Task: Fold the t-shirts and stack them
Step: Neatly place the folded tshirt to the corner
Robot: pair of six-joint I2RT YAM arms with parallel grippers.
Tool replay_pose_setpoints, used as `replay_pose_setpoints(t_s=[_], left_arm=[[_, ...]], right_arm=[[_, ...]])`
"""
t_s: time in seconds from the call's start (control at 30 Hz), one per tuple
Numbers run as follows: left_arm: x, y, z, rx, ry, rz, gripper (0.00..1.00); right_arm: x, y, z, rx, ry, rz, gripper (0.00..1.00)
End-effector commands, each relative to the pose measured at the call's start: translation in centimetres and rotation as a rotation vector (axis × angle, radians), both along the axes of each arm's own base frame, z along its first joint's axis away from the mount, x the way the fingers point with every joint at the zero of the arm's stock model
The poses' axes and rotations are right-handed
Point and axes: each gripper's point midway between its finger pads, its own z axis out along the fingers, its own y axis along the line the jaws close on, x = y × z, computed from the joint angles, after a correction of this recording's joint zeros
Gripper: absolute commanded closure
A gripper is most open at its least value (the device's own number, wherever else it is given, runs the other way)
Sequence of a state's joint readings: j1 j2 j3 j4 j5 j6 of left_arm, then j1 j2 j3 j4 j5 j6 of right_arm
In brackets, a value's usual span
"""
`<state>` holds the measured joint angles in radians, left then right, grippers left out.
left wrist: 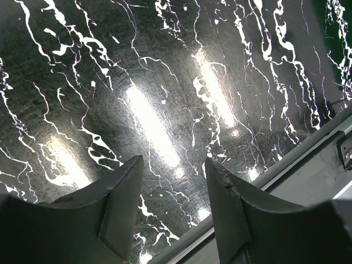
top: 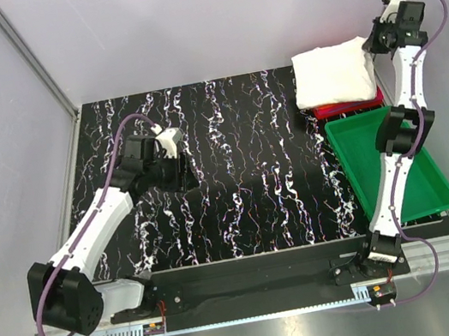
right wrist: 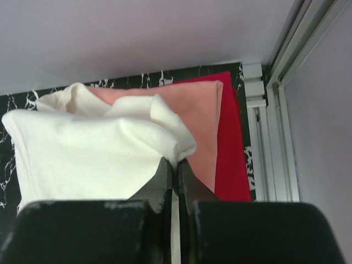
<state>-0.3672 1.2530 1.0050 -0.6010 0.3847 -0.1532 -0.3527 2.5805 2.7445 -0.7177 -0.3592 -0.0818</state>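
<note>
**Last shirt going onto the pile, right arm tidying its corner**

From above: the cream shirt (top: pixel 331 72) lies folded at the table's (top: pixel 242 217) 1 o'clock corner. It sits on a red shirt (top: pixel 353 104) whose edge peeks out at the near side. The right gripper (top: pixel 376 41) reaches to the cream shirt's 3 o'clock edge. A green tray (top: pixel 429 203) sits just near of the shirts, at 4 o'clock. The left gripper (top: pixel 174 155) hangs over bare tabletop towards 9 o'clock, well apart from the shirts.

Left wrist: the left gripper (left wrist: pixel 173 192) has its fingers spread, with nothing between them and only table (left wrist: pixel 165 82) below.

Right wrist: the right gripper (right wrist: pixel 171 168) has its fingers pressed together, and they seem to nip a bunched fold of the cream shirt (right wrist: pixel 82 154). A pink shirt (right wrist: pixel 192 115) lies under it, and the red shirt (right wrist: pixel 231 148) lies at the bottom, showing at 3 o'clock.

The folding looks done and the step in hand is stacking. The cream shirt's far corner is rumpled rather than flat. The next move probably calls for laying that fold down square with the shirts below and then letting go cleanly, so the soft cloth is not dragged off the pink one
</note>
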Motion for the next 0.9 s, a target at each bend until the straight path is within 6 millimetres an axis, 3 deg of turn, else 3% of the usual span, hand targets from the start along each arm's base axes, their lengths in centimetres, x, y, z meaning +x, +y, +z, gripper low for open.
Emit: replay_pose_setpoints(t_s=[0.0,0.27,0.47,0.63,0.67,0.8,0.87], left_arm=[[0.1,-0.6,-0.2,-0.024,0.000,-0.033,0.46],[0.2,-1.1,-1.0,-0.036,0.035,-0.048,0.46],[0.5,-1.1,-0.8,-0.036,0.030,-0.042,0.46],[0.5,-0.9,-0.9,-0.029,0.030,-0.038,0.45],[0.6,-0.9,-0.9,-0.032,0.032,-0.038,0.45],[0.4,-1.3,-0.7,-0.050,0.036,-0.052,0.45],[0.3,-1.2,-0.7,-0.050,0.037,-0.054,0.45]], right_arm=[[2.2,0.3,7.4,-0.038,-0.254,0.065,1.00],[3.7,-1.5,8.3,-0.117,-0.335,0.013,1.00],[4.5,-1.1,5.6,-0.083,-0.321,0.058,1.00],[4.8,-3.1,6.0,-0.158,-0.346,0.000,0.99],[4.8,-3.5,6.1,-0.163,-0.351,-0.016,0.79],[3.8,-4.5,6.8,-0.139,-0.335,-0.054,0.54],[2.9,-4.5,8.5,-0.135,-0.338,-0.082,0.51]])
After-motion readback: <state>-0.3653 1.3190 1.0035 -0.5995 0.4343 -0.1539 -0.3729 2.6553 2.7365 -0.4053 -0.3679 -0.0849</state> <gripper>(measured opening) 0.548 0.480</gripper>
